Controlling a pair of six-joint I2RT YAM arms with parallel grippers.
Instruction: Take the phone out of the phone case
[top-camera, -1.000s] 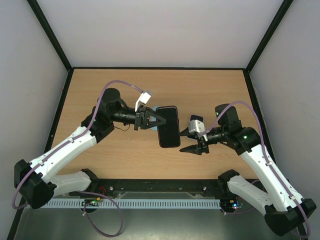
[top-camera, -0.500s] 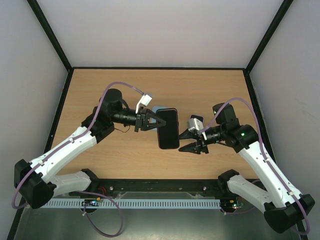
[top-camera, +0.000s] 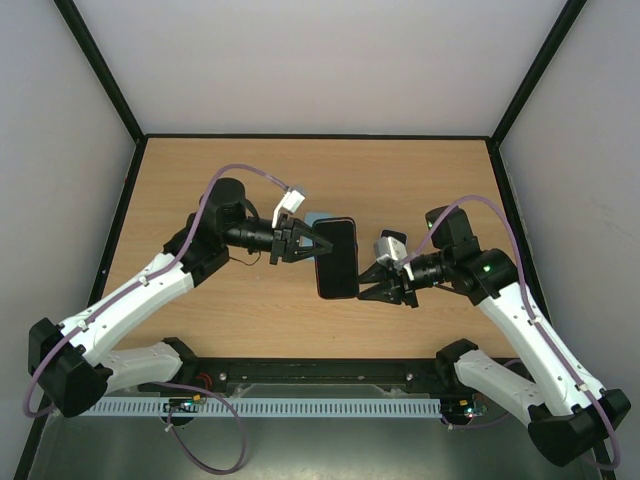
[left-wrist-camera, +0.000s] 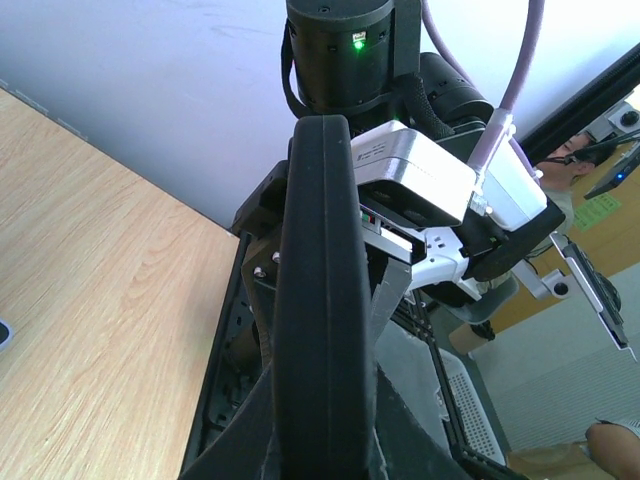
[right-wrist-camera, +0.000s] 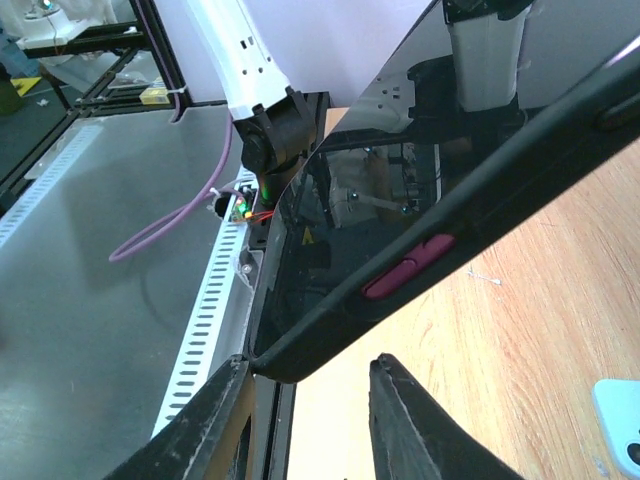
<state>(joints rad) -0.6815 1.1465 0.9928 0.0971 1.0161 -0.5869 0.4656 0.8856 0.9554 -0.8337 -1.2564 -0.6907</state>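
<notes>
The phone (top-camera: 337, 258), black and glossy with a red side button, hung tilted above the table (top-camera: 200, 180), its left edge pinched by the left gripper (top-camera: 318, 243). The right gripper (top-camera: 363, 285), fingers spread, straddled its near right corner. A pale blue case (top-camera: 313, 218) lay beyond it on the table.

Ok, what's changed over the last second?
The right gripper moved left toward the phone and its jaws narrowed. The phone's lower right edge now sits between its open fingers, not gripped. The left gripper held the phone almost still. It stays shut on the phone's left edge.
</notes>
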